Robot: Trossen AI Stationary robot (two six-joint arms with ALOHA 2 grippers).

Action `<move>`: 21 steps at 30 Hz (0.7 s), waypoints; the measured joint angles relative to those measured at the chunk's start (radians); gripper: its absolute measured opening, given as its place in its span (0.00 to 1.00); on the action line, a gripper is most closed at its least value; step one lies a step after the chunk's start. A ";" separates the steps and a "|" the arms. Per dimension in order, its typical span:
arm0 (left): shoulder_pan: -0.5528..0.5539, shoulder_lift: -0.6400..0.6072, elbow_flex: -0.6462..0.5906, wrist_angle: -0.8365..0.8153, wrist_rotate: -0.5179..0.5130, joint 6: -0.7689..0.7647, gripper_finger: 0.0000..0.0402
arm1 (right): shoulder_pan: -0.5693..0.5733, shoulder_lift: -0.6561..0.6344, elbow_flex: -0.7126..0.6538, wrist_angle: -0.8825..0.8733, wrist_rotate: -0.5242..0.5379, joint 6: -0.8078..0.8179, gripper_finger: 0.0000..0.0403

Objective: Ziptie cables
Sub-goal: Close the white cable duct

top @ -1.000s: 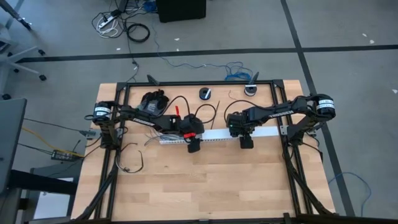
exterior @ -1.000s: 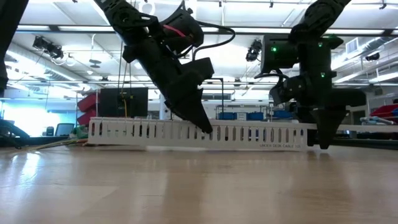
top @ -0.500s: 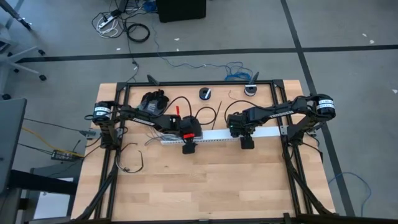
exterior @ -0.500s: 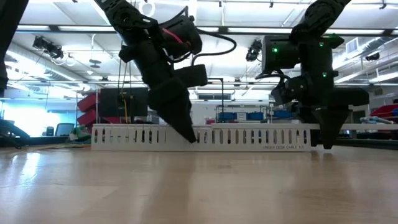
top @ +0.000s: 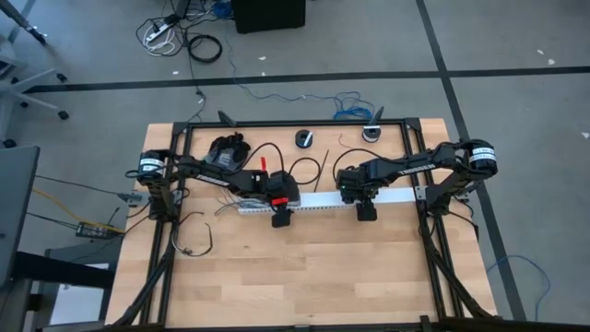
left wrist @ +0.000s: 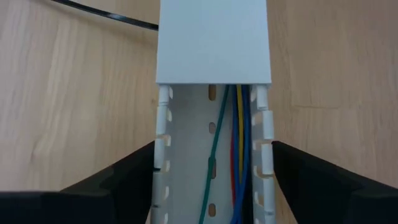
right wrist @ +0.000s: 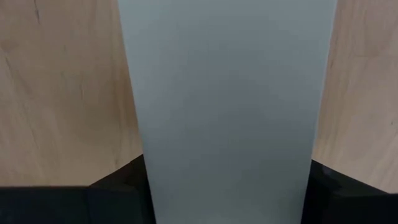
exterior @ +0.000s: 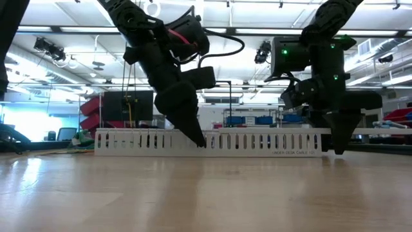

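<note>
A long white slotted duct lies flat on the wooden table. Its right part carries a plain white cover. The cables, thin green, yellow, blue and red wires, lie inside the uncovered channel. My left gripper slants down over the uncovered part. It is open, with a finger close beside each slotted wall; I cannot tell whether they touch. My right gripper points straight down over the covered part, shut on the duct. A thin black zip tie lies on the table just beyond the duct, between my grippers. My right gripper pinches the covered part of the duct between its two fingers, one on each long side. The fingers come from above, pointing down, and lie across the duct. The duct rests flat on the table.
A black frame rims the table. Near the far edge lie a black bundle, two small round parts and loose black wire loops. Another wire loop lies at the near left. Bare wood stretches toward the near edge.
My left gripper has tipped steeper. Its fingertips have swung down and toward the table's left along the duct, ending low beside the walls. The duct has shifted slightly on the table. In the last half second nothing more has moved.
</note>
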 joint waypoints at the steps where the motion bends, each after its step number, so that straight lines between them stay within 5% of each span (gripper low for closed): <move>1: 0.000 0.000 0.000 0.001 -0.004 -0.001 0.71 | 0.000 0.000 0.000 0.000 0.000 0.000 0.57; 10: 0.000 -0.001 -0.001 0.004 -0.009 -0.004 0.58 | 0.000 0.000 0.000 0.007 -0.012 0.000 0.57; 21: 0.000 -0.001 -0.003 0.061 -0.005 -0.023 0.56 | 0.000 0.000 0.000 0.040 -0.027 -0.005 0.57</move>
